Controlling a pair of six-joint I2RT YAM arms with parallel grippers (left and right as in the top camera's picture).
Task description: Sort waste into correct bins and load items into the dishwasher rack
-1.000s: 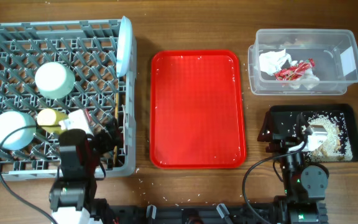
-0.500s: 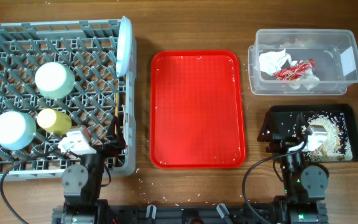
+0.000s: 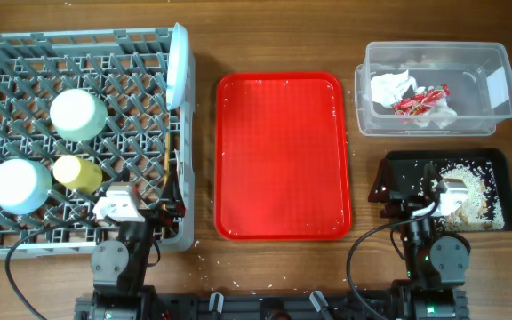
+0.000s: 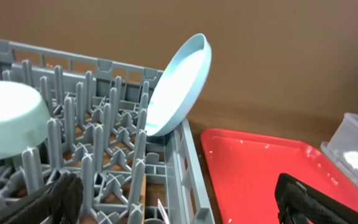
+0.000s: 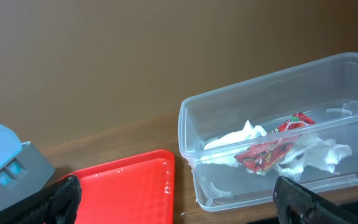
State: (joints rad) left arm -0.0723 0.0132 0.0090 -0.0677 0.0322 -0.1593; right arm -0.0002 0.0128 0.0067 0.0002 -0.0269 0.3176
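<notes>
The grey rack (image 3: pixel 78 37) carries the plate (image 3: pixel 179 64) on edge, two bowls (image 3: pixel 78 114), the yellow cup (image 3: pixel 78 172) and the chopsticks (image 3: pixel 168 164). In the clear tub (image 3: pixel 434 44) lie the napkin (image 3: pixel 394 86) and wrapper (image 3: pixel 420 100); the crumbs (image 3: pixel 478 191) are in the black tray (image 3: pixel 496 158). My left claw (image 4: pixel 180 198) and right claw (image 5: pixel 180 198) both gape wide, gripping nothing. The tub's white label (image 3: pixel 498 86) is too blurred to read.

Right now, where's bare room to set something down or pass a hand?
Free: the flat red plastic tray, bare but for specks; the wooden table strip between it and the grey pegged plastic rack. Crowded: the rack's left side with two pale bowls and a yellow cup, the clear plastic tub with napkin and wrapper, the black tray with crumbs.
</notes>
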